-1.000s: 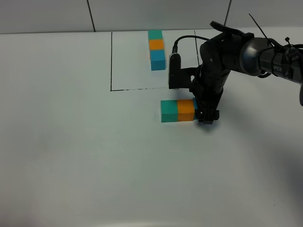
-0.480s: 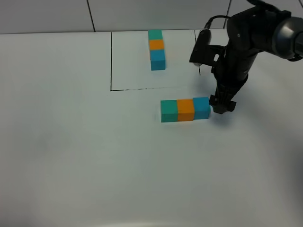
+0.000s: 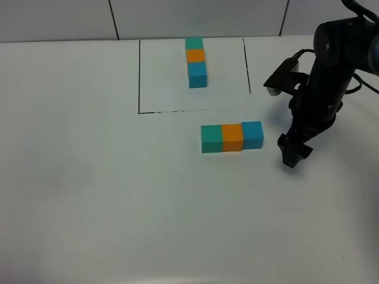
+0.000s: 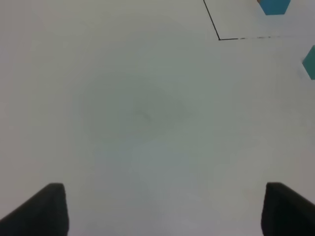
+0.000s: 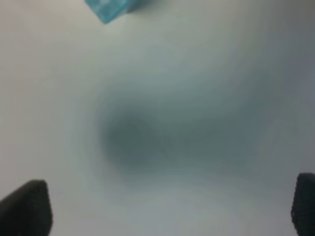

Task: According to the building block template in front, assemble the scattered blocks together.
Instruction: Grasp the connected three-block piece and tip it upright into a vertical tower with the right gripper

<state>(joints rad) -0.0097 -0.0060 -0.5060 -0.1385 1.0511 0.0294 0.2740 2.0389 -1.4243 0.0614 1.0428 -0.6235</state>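
R gripper [image 3: 291, 156] backed off to right of blue block [image 3: 252, 134], arm bent, wrist pointing down, jaws wide

Scattered blocks [image 3: 231, 137] lie touching in a row near the template [image 3: 196, 61].

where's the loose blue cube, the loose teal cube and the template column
loose blue cube [image 3: 252, 135]: exterior high view, middle of the cube
loose teal cube [image 3: 211, 139]: exterior high view, middle of the cube
template column [image 3: 195, 55]: exterior high view, its orange middle cube
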